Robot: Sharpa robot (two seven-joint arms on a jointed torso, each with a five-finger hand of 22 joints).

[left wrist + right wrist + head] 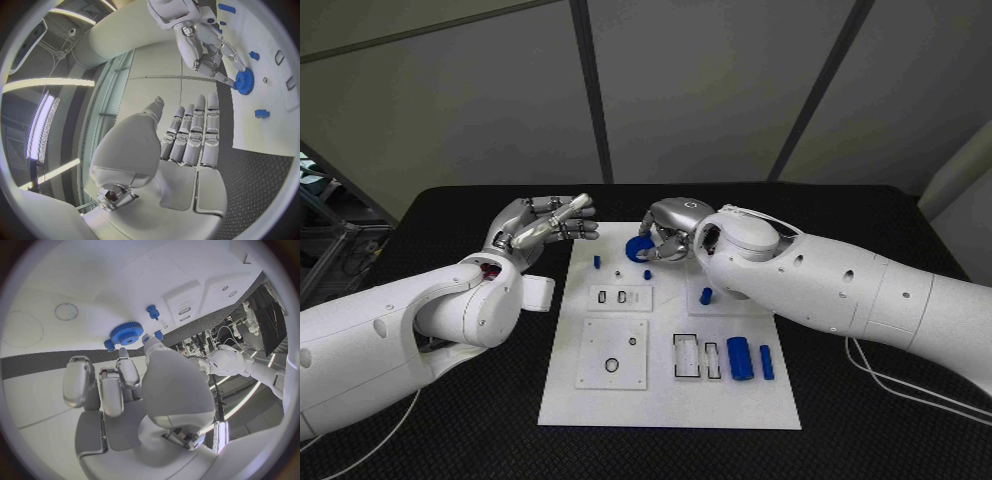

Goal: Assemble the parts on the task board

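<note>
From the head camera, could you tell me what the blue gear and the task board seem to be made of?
Blue gear: likely moulded or printed plastic, matte, uniform colour, crisp teeth. Task board: smooth white plate, probably plastic, slightly glossy; material uncertain.

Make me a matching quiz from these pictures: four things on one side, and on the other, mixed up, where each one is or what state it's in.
Things:
1. blue gear
2. left hand
3. large blue cylinder
4. task board

Places or states:
A. lying near the board's near right corner
B. white plate in the middle of the black table
C. at the right hand's fingertips, at the board's far end
D. holding nothing, raised beside the board's far left corner

Pairs: 1-C, 2-D, 3-A, 4-B
</note>
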